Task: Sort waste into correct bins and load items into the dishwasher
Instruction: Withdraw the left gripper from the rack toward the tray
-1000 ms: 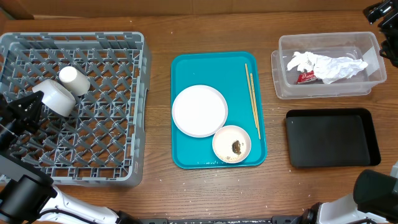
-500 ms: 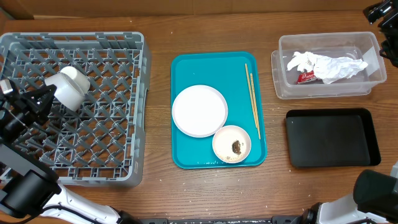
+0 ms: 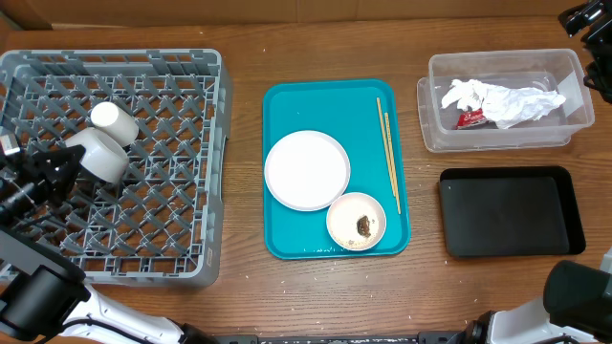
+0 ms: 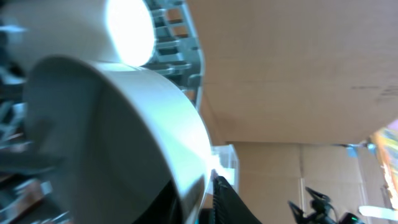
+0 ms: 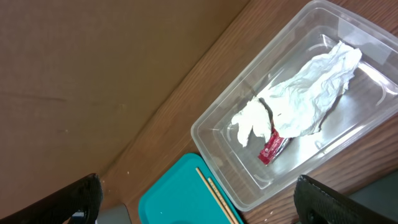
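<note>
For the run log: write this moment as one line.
left gripper at bowl in dish rack, beside cup, grip unclear | right gripper open, empty | teal tray: plate, food bowl, chopsticks not yet loaded

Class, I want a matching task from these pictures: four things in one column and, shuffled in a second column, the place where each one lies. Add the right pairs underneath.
Column one
1. crumpled white paper
2. pair of thin wooden chopsticks
3. small brown food lump
4. small white cup

Column two
A. in the grey plastic dish rack
B. in the clear plastic rectangular tub
C. lying bare on the teal serving tray
D. inside the pale round bowl

Pairs: 1-B, 2-C, 3-D, 4-A
</note>
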